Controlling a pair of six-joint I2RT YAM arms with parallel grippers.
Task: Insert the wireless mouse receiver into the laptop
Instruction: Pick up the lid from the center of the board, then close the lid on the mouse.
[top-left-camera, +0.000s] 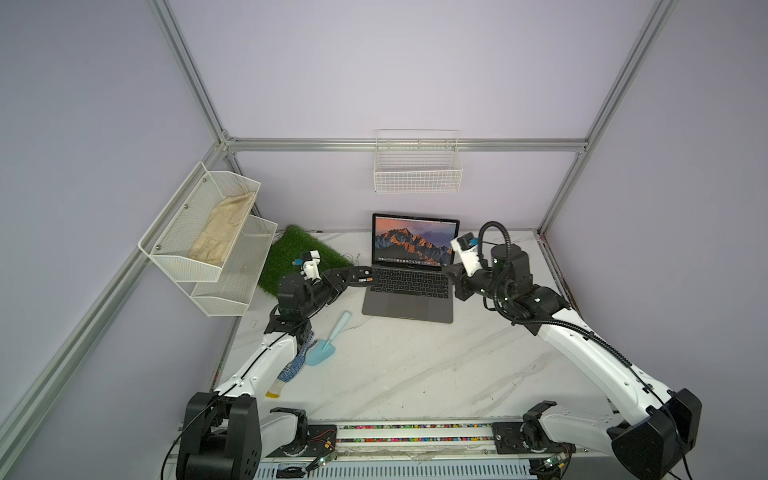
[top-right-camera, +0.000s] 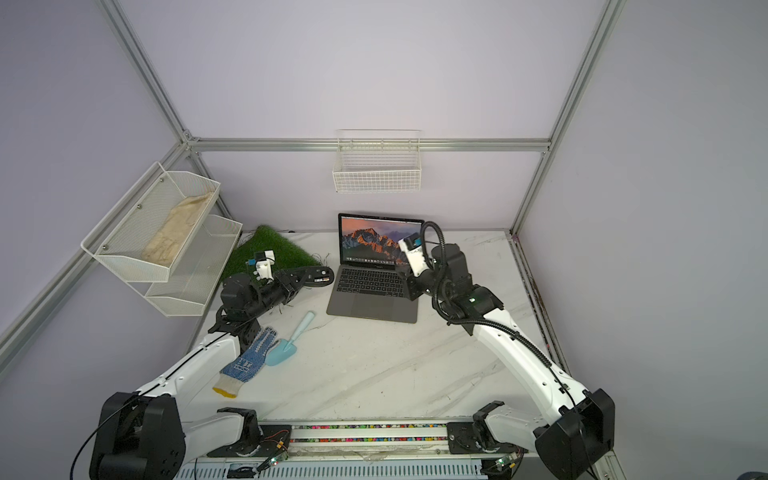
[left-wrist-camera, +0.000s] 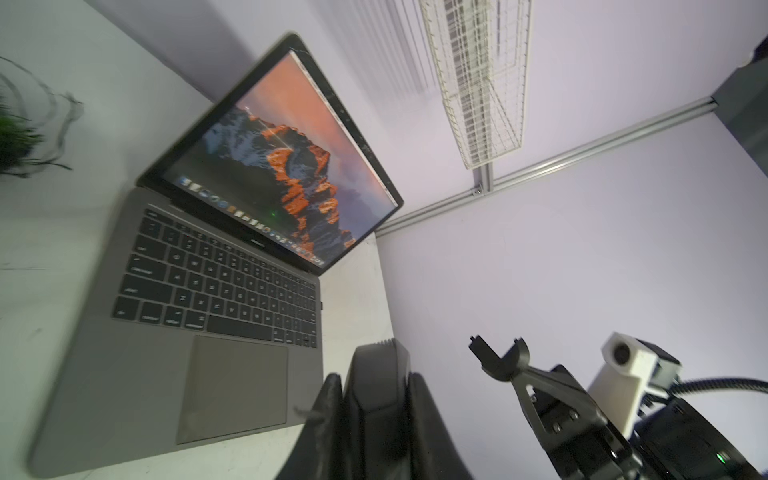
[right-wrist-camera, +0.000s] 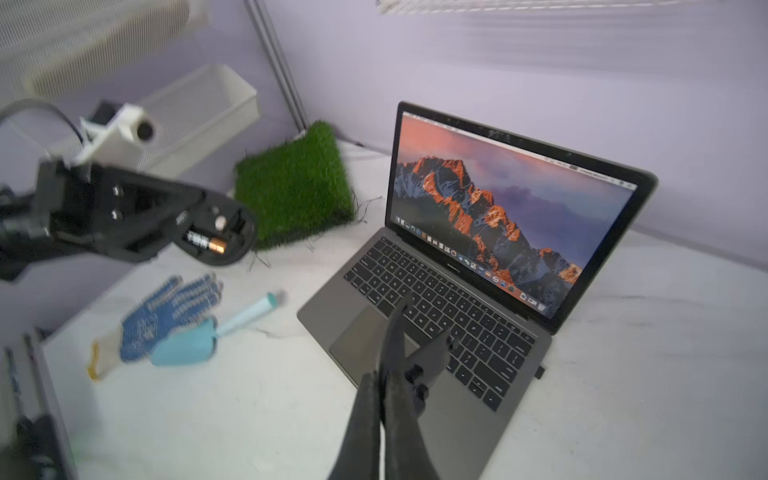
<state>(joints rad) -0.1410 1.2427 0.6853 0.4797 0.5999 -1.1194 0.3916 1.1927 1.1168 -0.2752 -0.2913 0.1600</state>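
The wireless mouse receiver (right-wrist-camera: 539, 371) sat plugged into the right side edge of the laptop (top-left-camera: 405, 305). Only a tiny dark stub stuck out level with the keyboard, and it showed in the left wrist view too (left-wrist-camera: 321, 304). In both top views it was too small to make out. The laptop stood open on the marbled white table (top-left-camera: 415, 374), its screen lit with an orange mountain and facing the robot. The right gripper (top-left-camera: 448, 268) hung just beside the laptop's right edge near the hinge, jaws closed on the mouse's thin dark cover and clear of the stub. On the other side, the left gripper (top-left-camera: 347, 278) was clamped on the black mouse (right-wrist-camera: 220, 235), holding it off the table just by the laptop's left edge. The mouse's underside was turned up and its compartment was uncovered, showing a battery (right-wrist-camera: 206, 242). Behind the mouse a square of green artificial grass (right-wrist-camera: 295, 183) lay at the back of the table. Nearer the robot, a blue-dotted work glove (top-right-camera: 249, 361) and a pale blue trowel (top-right-camera: 291, 340) lay touching each other. A white mesh shelf (top-left-camera: 199, 232) on the left wall held a beige cloth, and a white wire basket (top-left-camera: 417, 166) hung on the back wall above the laptop.
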